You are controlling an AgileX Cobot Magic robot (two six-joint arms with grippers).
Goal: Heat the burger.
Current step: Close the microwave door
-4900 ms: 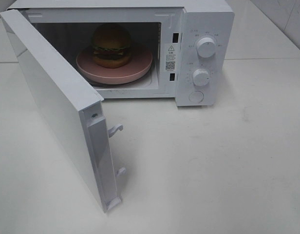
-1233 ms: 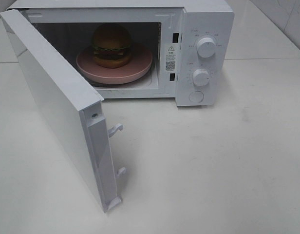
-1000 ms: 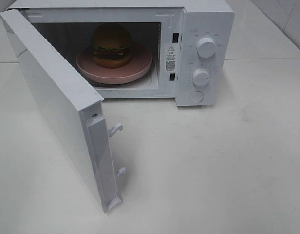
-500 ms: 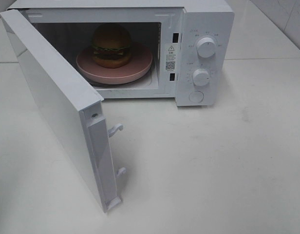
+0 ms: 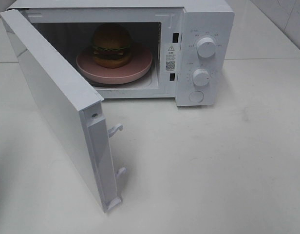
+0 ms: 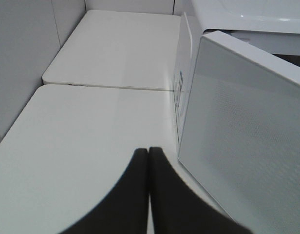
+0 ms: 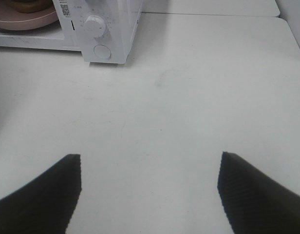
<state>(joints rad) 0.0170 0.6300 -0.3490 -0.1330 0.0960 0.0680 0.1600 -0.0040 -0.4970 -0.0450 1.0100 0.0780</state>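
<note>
The burger, with a brown bun and green lettuce, stands on a round pink plate inside the white microwave, whose door hangs wide open toward the front left. Neither arm shows in the high view. In the left wrist view my left gripper is shut, fingertips pressed together with nothing between them, just outside the door's outer face. My right gripper is open and empty over bare table, well in front of the microwave's control panel. An edge of the plate shows there.
Two white dials and a round button sit on the microwave's right panel. Door latch hooks stick out from the door's free edge. The white table meets a second tabletop behind it at a seam.
My left gripper has closed from open to fully shut on nothing. The burger, plate, door and right gripper have not moved.
</note>
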